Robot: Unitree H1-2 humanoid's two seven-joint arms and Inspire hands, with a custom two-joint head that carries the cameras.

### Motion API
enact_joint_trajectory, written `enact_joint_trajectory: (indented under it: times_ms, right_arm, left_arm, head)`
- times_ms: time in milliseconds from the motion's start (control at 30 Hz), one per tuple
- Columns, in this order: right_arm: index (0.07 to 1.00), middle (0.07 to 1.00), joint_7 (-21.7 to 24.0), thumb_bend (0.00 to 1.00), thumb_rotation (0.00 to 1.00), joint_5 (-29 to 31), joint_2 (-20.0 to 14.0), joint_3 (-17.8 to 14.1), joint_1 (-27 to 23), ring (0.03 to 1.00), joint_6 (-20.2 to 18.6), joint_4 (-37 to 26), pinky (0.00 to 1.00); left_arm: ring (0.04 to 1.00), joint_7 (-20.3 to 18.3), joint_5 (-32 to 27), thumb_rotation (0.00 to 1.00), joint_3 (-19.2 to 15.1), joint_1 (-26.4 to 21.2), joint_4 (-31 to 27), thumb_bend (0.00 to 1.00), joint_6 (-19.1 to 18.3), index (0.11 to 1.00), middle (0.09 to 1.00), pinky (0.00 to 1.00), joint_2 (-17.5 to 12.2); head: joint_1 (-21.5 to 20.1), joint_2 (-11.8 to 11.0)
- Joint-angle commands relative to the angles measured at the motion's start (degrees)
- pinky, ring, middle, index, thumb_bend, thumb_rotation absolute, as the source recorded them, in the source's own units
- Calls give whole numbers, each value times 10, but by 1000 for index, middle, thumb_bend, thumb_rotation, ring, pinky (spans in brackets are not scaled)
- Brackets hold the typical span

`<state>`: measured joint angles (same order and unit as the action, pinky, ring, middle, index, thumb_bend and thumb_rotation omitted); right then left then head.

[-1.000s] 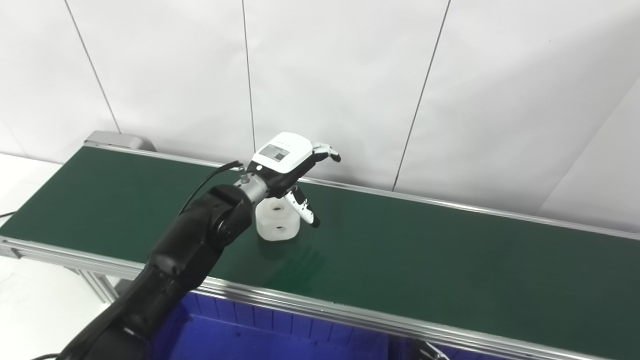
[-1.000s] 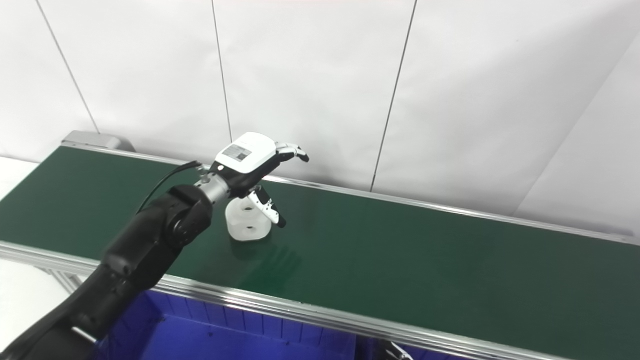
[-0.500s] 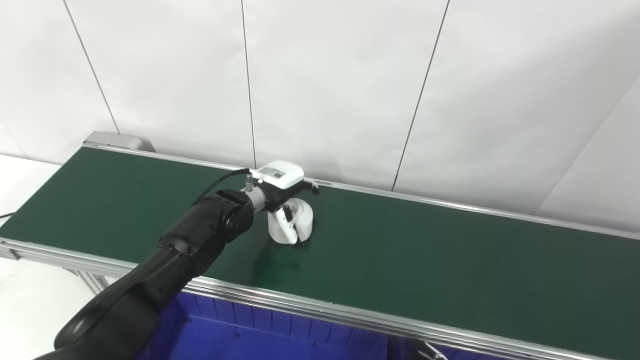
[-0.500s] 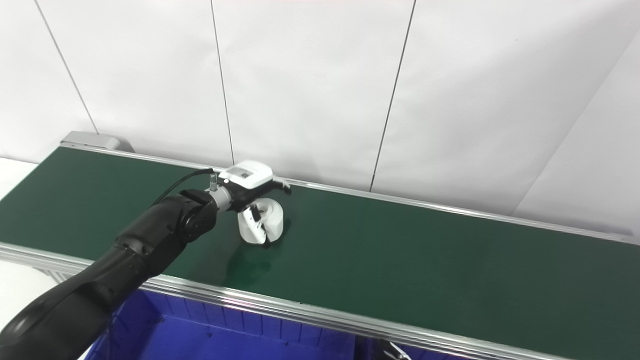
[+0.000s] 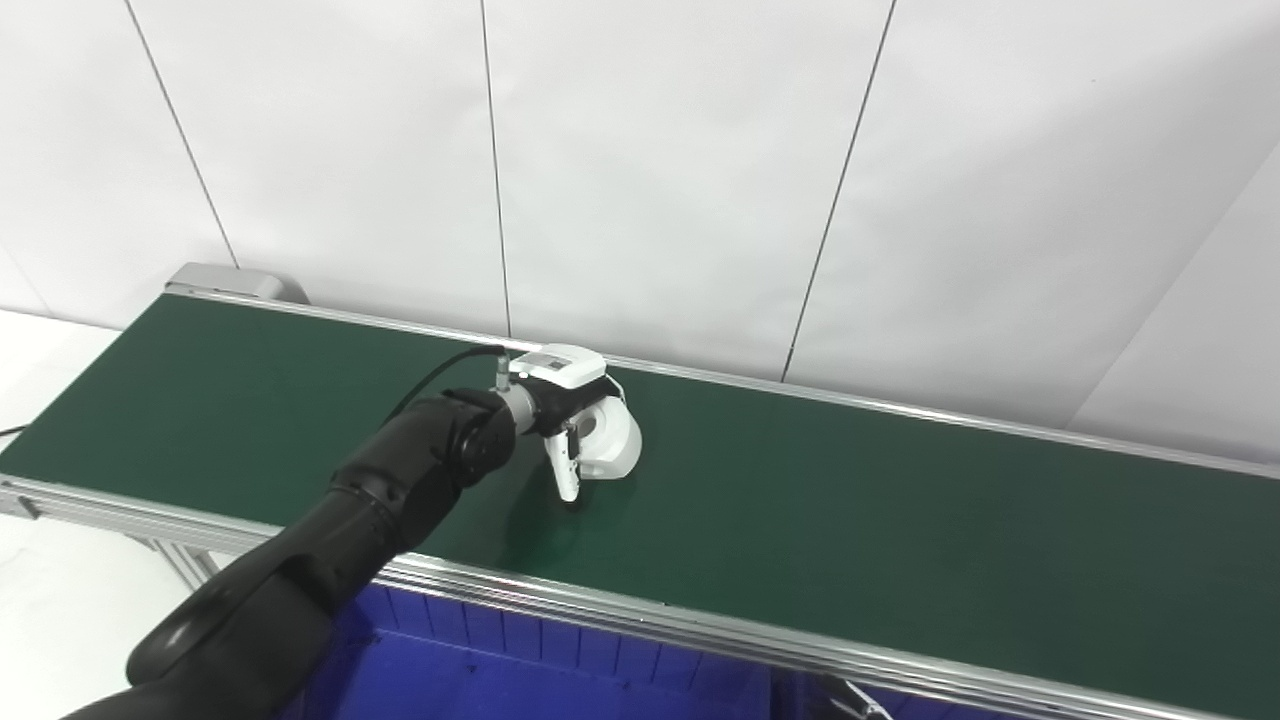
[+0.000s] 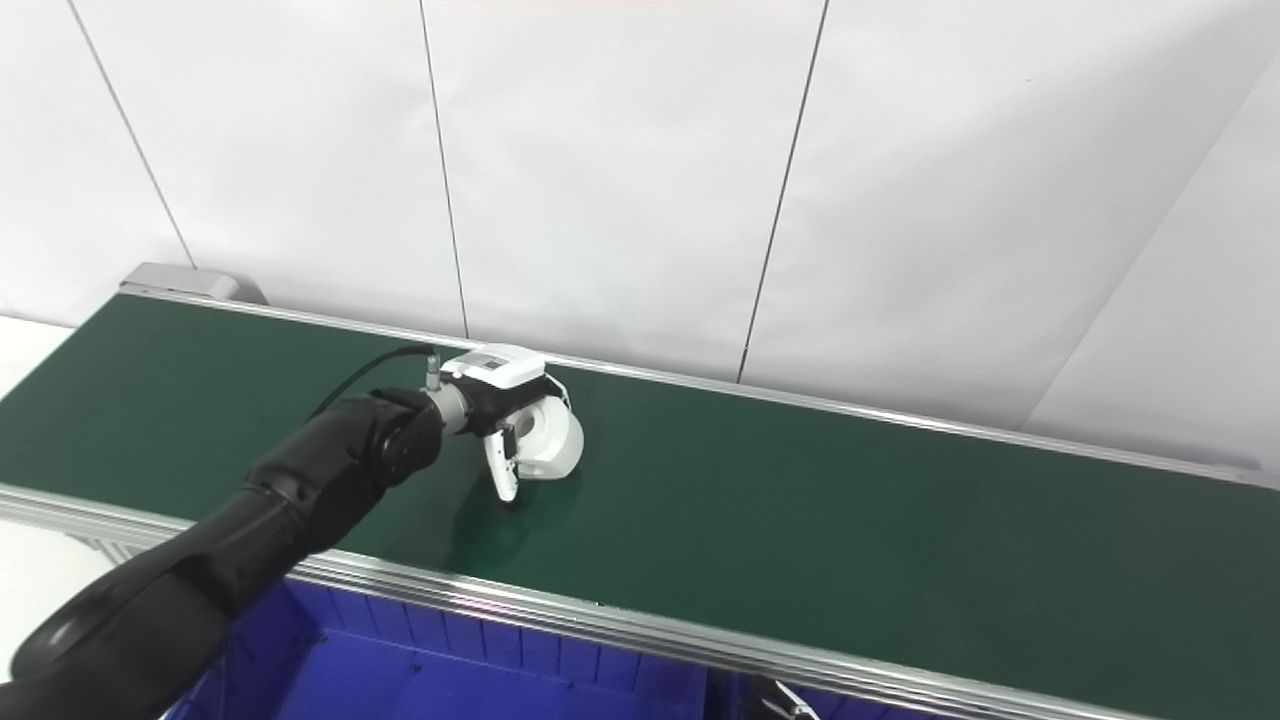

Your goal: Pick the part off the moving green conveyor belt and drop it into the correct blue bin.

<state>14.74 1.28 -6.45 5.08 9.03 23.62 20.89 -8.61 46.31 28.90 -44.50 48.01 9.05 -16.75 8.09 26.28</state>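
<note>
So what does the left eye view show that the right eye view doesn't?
Only the left eye view: a black cable at the picture's left edge, beside the belt's end. Only the right eye view: nothing extra that I can make out. Both: the left hand down on the white part on the green belt, thumb in front of it, and the blue bin below the near rail. Whether the grip has closed is unclear.
</note>
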Motion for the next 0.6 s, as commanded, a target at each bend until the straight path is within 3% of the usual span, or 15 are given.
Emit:
enact_joint_trajectory:
  times_ms: [0, 133, 233, 433, 567]
  right_arm:
    - [860, 802, 11, 821, 1000, -1, 3, 11, -1, 800, 33, -23, 742]
    - [860, 803, 12, 823, 1000, 2, 3, 12, -1, 799, 33, -23, 742]
    - [861, 801, 11, 825, 1000, 0, 1, 13, -2, 798, 33, -22, 739]
    - [863, 805, 12, 830, 1000, 1, 0, 15, -3, 800, 33, -21, 747]
    - [864, 805, 10, 838, 1000, -1, -1, 19, -3, 804, 33, -23, 749]
  left_arm:
    - [432, 33, -6, 0, 0, -8, 9, 522, 12, 489, 496, 355, -1]
    - [488, 56, -10, 0, 1, -10, 12, 516, 16, 473, 530, 410, 0]
    - [464, 67, -13, 0, 2, -10, 9, 519, 24, 481, 515, 385, -2]
    - [504, 63, -17, 0, 3, -10, 1, 518, 18, 473, 527, 434, -3]
    - [496, 59, -28, 0, -8, 5, -36, 518, 25, 474, 525, 427, -14]
  head:
    - [1, 1]
    - [1, 0]
    - [1, 1]
    - [2, 3]
    - [-1, 8]
